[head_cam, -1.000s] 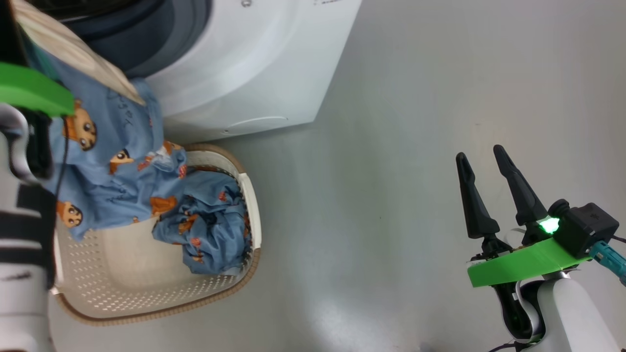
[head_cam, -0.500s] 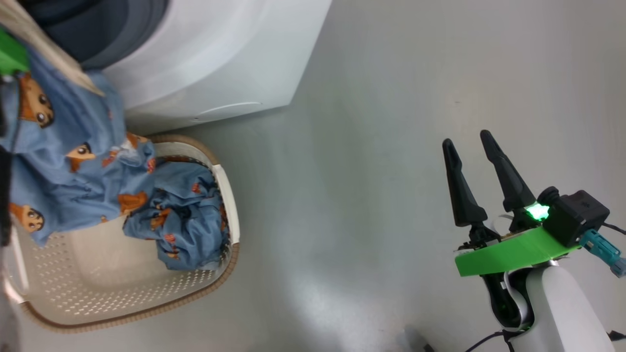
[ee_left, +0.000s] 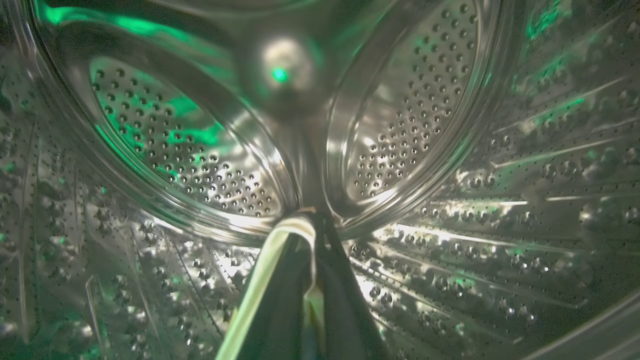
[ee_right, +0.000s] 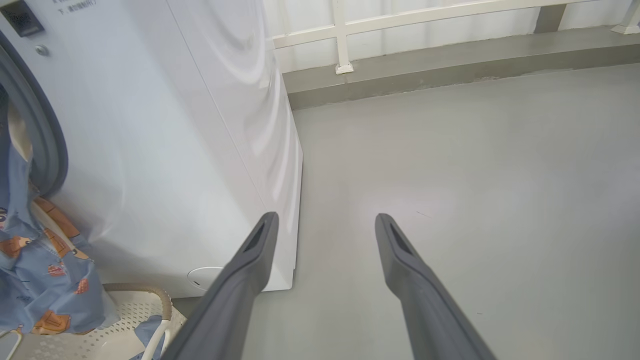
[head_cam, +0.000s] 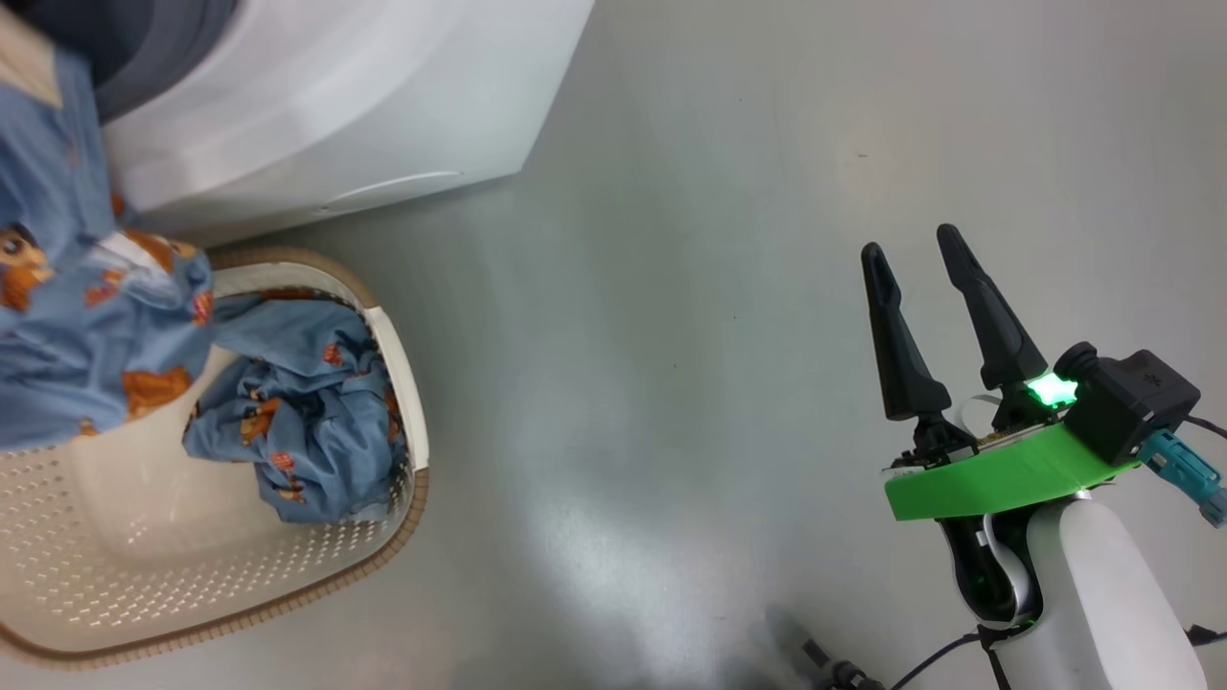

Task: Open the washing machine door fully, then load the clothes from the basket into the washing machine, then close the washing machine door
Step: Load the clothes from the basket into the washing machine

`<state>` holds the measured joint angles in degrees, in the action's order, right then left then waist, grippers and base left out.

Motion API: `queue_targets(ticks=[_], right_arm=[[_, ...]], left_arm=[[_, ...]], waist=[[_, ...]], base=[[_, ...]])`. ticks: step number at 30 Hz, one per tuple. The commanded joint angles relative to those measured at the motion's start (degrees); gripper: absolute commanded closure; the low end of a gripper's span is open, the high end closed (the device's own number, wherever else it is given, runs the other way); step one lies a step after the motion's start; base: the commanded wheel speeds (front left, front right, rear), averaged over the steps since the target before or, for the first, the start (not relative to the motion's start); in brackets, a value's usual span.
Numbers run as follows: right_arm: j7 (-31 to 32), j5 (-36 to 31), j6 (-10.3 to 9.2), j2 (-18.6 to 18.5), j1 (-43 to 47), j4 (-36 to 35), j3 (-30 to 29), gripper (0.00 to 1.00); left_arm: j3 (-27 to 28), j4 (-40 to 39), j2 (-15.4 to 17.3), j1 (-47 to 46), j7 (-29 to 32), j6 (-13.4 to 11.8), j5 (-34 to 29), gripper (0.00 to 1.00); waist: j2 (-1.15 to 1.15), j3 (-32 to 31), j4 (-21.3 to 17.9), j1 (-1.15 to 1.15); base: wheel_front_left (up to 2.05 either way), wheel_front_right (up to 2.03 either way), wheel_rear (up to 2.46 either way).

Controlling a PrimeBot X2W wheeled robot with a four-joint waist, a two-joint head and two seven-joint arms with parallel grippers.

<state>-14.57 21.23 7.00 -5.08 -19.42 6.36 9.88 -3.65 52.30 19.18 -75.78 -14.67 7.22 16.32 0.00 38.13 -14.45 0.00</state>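
1. Clothes (head_cam: 86,326) of light blue printed fabric are seen stretched from the basket (head_cam: 192,594) up toward the opening of the washing machine (head_cam: 335,105). A crumpled blue bundle (head_cam: 297,422) is seen lying inside the basket against its right-hand wall.
2. The basket is set on the floor (head_cam: 671,335), just beside the lower front edge of the washing machine.
3. The left end effector (ee_left: 312,225) is held inside the perforated steel drum (ee_left: 400,125), closed on a cream-edged fold of the clothes.
4. The right end effector (head_cam: 909,241) is held open and empty above bare floor, well apart from the basket.
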Motion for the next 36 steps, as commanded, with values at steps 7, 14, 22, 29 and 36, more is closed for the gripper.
queue_targets(ticks=[7, 14, 22, 29, 36], right_arm=[[-0.4, -0.2, 0.48, 0.6, -0.7, -1.6, 1.5, 0.00], [-0.4, -0.2, 0.48, 0.8, -0.9, -1.3, 1.6, 0.00], [-0.4, -0.2, 0.48, 0.8, -0.8, -1.1, 1.8, 0.00], [-0.4, -0.5, 0.48, 0.7, -0.7, -1.2, 1.0, 0.00], [-0.4, 0.1, 0.48, 1.0, -0.6, -1.5, 0.8, 0.00]], left_arm=[[5.7, -15.2, 3.0, -0.3, -0.3, -1.1, -4.2, 1.00], [6.8, -8.8, 1.7, 1.9, -0.3, -0.4, -5.0, 1.00], [4.8, 4.3, 1.7, -1.1, -0.3, 0.1, -4.8, 1.00], [3.3, 8.9, 1.8, -2.9, -0.3, 0.2, -4.4, 0.80], [2.2, 12.4, 1.5, -2.6, -0.3, 0.2, -3.1, 0.40]], waist=[[0.00, 1.7, -0.7, 0.00], [0.00, 1.5, -0.5, 0.00], [0.00, 0.8, -0.1, 0.00], [0.00, 0.4, 0.2, 0.00], [0.00, -0.4, 0.6, 0.00]], base=[[0.00, 0.00, 0.00], [0.00, 0.00, 0.00], [0.00, 0.00, 0.00], [0.00, 0.00, 0.00], [0.00, 0.00, 0.00]])
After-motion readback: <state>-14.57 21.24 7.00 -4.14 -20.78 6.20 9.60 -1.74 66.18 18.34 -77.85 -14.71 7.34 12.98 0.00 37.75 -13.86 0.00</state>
